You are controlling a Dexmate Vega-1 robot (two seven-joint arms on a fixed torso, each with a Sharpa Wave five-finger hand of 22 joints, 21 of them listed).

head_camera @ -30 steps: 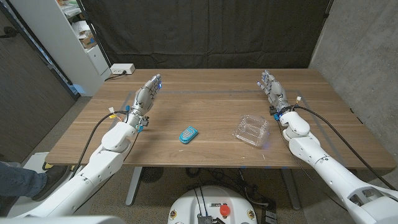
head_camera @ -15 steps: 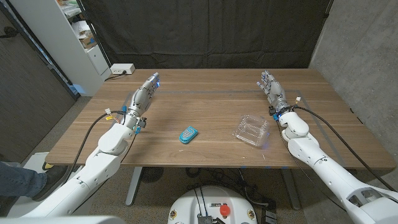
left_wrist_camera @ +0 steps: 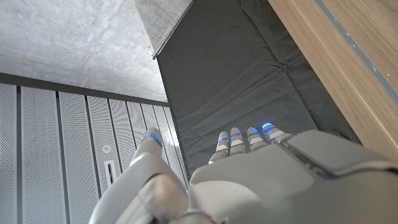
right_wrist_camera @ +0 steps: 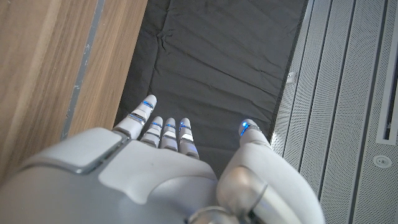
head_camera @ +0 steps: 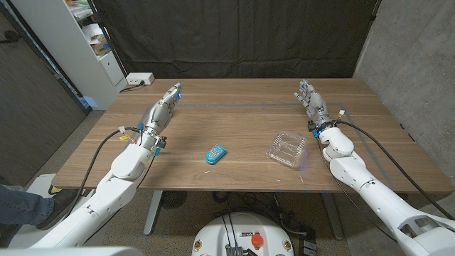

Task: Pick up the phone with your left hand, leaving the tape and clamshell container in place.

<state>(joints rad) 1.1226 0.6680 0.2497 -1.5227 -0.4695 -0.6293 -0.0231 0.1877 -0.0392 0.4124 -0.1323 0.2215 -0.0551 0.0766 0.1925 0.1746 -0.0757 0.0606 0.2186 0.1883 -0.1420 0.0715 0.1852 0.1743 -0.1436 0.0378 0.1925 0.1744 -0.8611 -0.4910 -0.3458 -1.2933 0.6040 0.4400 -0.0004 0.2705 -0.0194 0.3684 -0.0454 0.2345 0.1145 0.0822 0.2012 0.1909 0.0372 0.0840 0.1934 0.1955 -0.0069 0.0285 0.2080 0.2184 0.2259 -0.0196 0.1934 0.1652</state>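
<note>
Phone (head_camera: 216,153) untouched mid-desk; left robot hand (head_camera: 162,114) spread, empty, well apart, so pickup not started; clamshell (head_camera: 287,148) undisturbed.

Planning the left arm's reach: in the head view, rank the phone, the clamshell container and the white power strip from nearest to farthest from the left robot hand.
From the left robot hand:
1. White power strip, at the table's far left corner.
2. Phone, near the table's middle.
3. Clamshell container, on the right half.

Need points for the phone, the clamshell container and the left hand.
phone (head_camera: 216,153): head view, middle of its blue face.
clamshell container (head_camera: 287,149): head view, centre of the clear lid.
left hand (head_camera: 163,111): head view, middle of the hand; fingers extended, holding nothing.
</note>
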